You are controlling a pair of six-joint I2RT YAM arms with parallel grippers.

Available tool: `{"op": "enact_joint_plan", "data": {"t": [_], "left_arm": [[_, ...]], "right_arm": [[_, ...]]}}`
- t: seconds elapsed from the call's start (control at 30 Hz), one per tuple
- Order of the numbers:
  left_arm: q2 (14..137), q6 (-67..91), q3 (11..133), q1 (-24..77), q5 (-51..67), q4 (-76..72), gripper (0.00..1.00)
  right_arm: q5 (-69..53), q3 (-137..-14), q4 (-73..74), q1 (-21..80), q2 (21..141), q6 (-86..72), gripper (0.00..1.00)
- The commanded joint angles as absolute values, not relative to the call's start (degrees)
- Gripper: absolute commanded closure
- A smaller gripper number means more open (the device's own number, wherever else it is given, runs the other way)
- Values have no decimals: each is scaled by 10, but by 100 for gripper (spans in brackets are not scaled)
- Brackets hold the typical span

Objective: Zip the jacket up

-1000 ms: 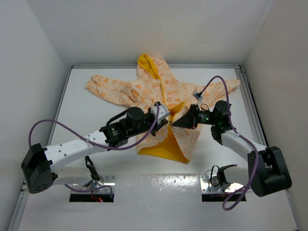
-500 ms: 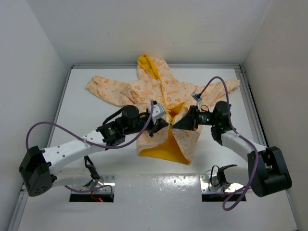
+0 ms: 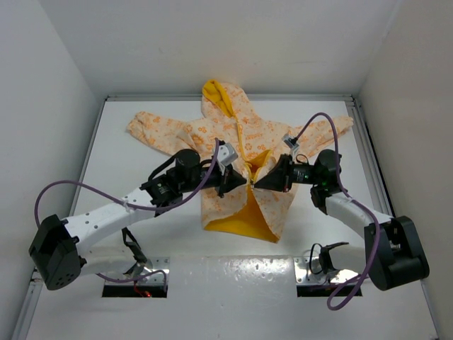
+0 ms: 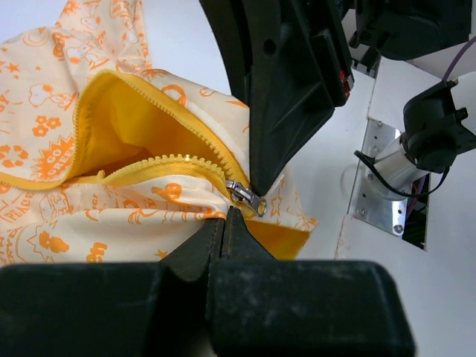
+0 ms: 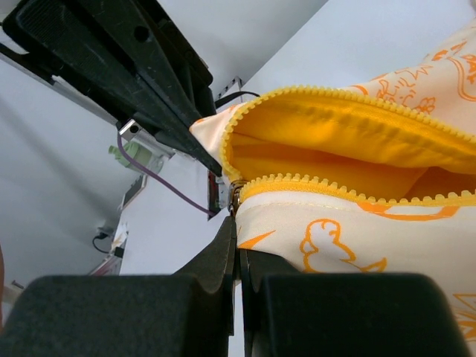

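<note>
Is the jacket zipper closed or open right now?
Open: in the left wrist view the jacket has zipper rows spreading apart from the slider, with yellow lining showing between.

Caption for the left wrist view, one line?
Left gripper and right gripper pinch the jacket beside its zipper slider; the teeth beyond lie parted over yellow lining.

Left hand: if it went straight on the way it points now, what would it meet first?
The left hand is shut on the jacket beside the zipper pull. Going straight on, it would probably meet the right hand first, just beyond the pull; the depth between them is unclear.
</note>
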State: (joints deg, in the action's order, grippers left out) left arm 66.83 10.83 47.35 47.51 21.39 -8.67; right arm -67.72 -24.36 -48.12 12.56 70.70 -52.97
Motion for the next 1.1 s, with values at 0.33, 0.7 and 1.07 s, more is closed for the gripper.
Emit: {"op": "enact_joint_plan", "data": {"t": [0.33,0.7,1.07], "left_arm": [[686,168,469,432,309,-135,100],[669,126,451,432,345,-163,100],[677,-32,482,455,438,-74,100]], "right_arm": [[-679,-246,-556,126,680,-523,100],[-683,-243,-551,127,686,-518,100],[-679,-249,-544,126,690,-519,100]]}}
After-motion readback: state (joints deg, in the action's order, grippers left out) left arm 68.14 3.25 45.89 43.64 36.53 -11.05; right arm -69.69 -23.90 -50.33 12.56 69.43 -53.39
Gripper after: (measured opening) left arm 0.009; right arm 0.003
